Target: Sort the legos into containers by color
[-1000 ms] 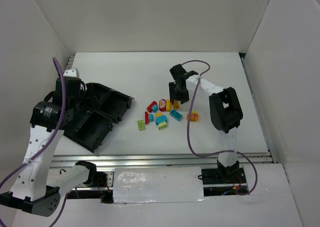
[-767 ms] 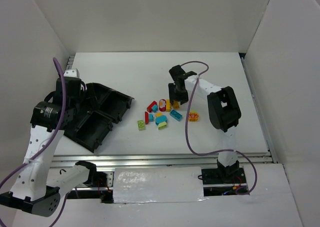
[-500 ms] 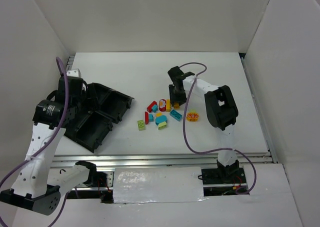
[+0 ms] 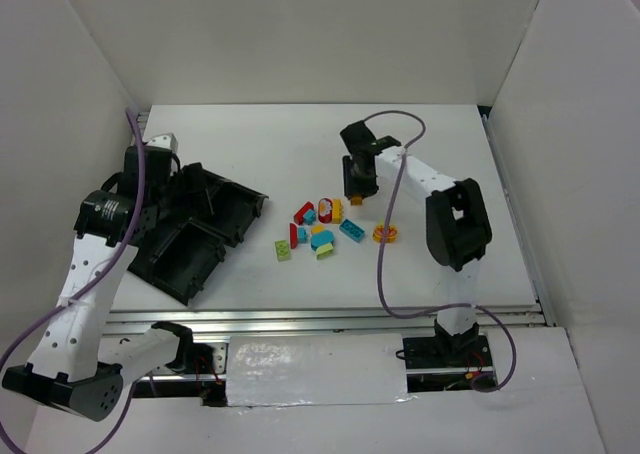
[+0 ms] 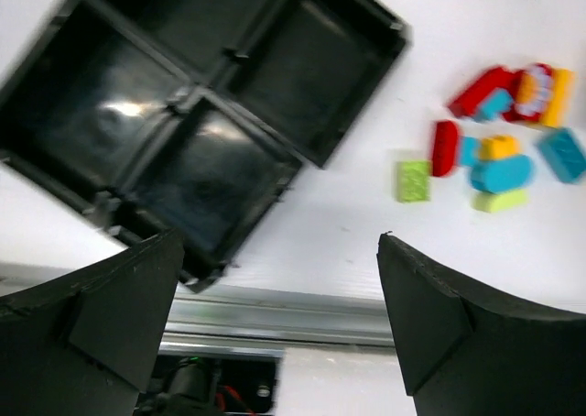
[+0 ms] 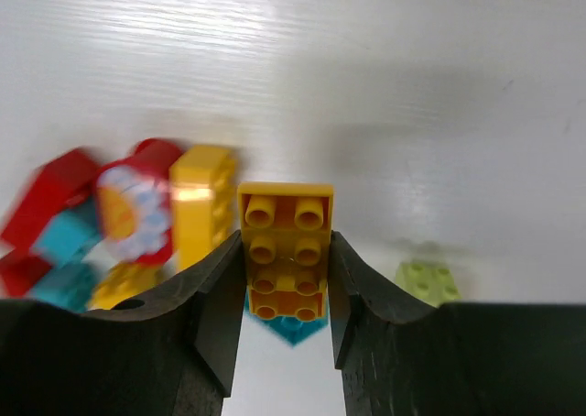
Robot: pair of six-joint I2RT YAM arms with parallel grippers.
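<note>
My right gripper (image 6: 286, 279) is shut on an orange-yellow brick (image 6: 286, 249) and holds it just above the table, at the pile's far right edge (image 4: 356, 194). The other legos (image 4: 320, 229) lie loose mid-table: red, cyan, yellow and lime pieces. They also show in the left wrist view (image 5: 499, 159) and the right wrist view (image 6: 137, 214). The black four-compartment tray (image 4: 247, 198) sits at the left, and its compartments look empty in the left wrist view (image 5: 197, 100). My left gripper (image 5: 279, 324) is open and empty, high over the tray (image 4: 150, 174).
A lime brick (image 4: 284, 250) lies nearest the tray. A round yellow-and-red piece (image 4: 386, 234) lies apart at the right of the pile. Another lime brick (image 6: 427, 281) lies at the near edge of the pile. White walls enclose the table; a metal rail (image 4: 330, 319) runs along the near edge.
My right gripper has risen slightly and shifted back with the orange-yellow brick between its fingers. My left arm has swung a little back and to the right over the tray.
</note>
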